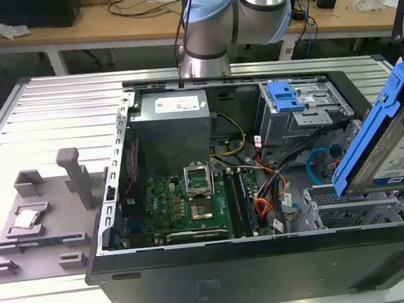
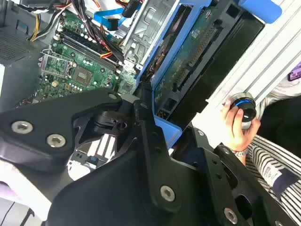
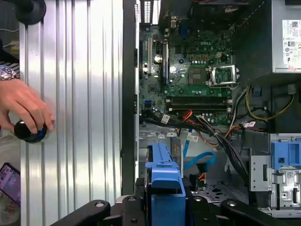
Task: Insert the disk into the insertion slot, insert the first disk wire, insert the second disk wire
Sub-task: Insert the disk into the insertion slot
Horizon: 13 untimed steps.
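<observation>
1. Jaws of the gripper are clenched on the disk, pressing its blue carrier from both sides.
2. Disk hangs steeply tilted just above the insertion slot, outside it, with its label toward the exterior camera. The second wrist view shows its green underside.
3. Second disk wire loops just beside the insertion slot, on the side toward the motherboard.
4. First disk wire lies between that loop and the motherboard, farther from the slot.
5. A person's hand rests on a black knob on the ribbed table, well apart from the slot.
</observation>
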### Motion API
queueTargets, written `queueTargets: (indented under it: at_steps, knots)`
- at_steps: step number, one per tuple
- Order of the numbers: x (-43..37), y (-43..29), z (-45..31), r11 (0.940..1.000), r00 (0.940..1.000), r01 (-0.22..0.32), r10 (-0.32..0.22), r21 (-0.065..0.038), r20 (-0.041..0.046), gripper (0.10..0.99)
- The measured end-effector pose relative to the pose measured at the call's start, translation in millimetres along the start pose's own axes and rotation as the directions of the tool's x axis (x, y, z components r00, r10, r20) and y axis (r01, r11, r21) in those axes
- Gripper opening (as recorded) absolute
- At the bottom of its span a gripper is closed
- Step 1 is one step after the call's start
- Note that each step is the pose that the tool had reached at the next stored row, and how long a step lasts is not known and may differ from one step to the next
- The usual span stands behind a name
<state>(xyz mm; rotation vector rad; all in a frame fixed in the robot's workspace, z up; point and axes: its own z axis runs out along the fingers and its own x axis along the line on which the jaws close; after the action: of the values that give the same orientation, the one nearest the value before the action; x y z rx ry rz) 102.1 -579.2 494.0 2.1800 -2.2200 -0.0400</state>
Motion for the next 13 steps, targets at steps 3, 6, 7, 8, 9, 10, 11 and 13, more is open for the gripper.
queueTargets:
  at_steps: [3,6,7,8,9,10,11,13]
  knots:
    - [0.0,-0.2,5.1,1.0000,1.0000,0.000,0.000,0.000,0.0001,0.365]
    - [0.0,-0.3,8.4,1.0000,1.0000,0.000,0.000,0.000,0.0000,0.365]
    - [0.0,-0.4,9.1,1.0000,1.0000,0.000,0.000,0.000,0.0001,0.365]
    - [0.0,-0.4,10.0,1.0000,1.0000,0.000,0.000,0.000,0.0000,0.365]
    - [0.0,-0.4,10.7,1.0000,1.0000,0.000,0.000,0.000,0.0001,0.365]
    - [0.0,-0.5,12.4,1.0000,1.0000,0.000,0.000,0.000,0.0001,0.365]
    - [0.0,-0.6,14.1,1.0000,1.0000,0.000,0.000,0.000,0.0000,0.365]
    - [-0.1,-0.7,17.7,1.0000,1.0000,0.000,0.000,0.000,-0.0001,0.365]
